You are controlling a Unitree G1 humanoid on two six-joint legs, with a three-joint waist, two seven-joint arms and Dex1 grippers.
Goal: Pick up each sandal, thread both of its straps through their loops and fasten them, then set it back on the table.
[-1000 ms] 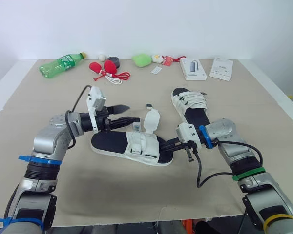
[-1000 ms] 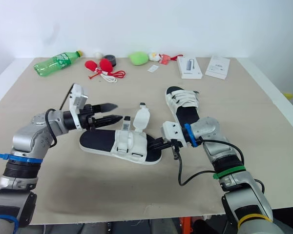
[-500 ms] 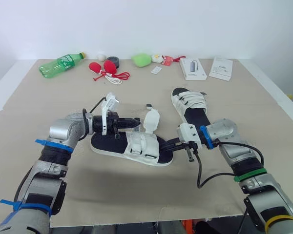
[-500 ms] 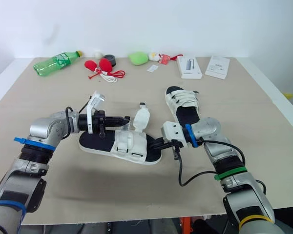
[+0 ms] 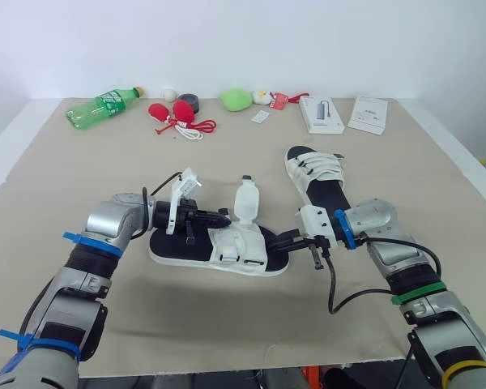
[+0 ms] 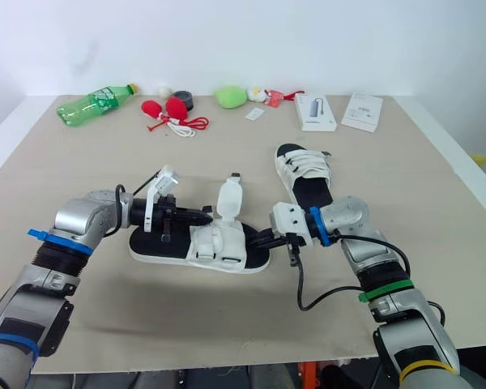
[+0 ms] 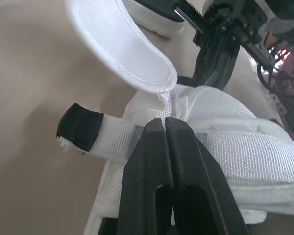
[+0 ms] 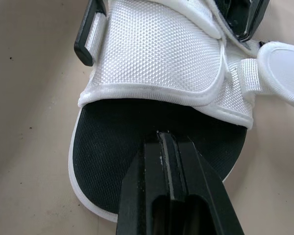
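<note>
right hand [image 5: 275, 241] closed, resting on sandal [image 5: 178, 244] toe, seemingly steadying it on tabletop [image 5: 81, 174] | left hand [image 5: 223, 219] closed, tips against strap [image 7: 112, 139] for threading

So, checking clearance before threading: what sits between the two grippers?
The sandal's white strapped upper, between left gripper and right gripper; left eye view shows it.

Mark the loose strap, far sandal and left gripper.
loose strap [image 5: 245, 200], left eye view, raised flap's middle.
far sandal [image 5: 316, 168], left eye view, its white straps.
left gripper [image 5: 221, 218], left eye view, between its fingertips.
</note>
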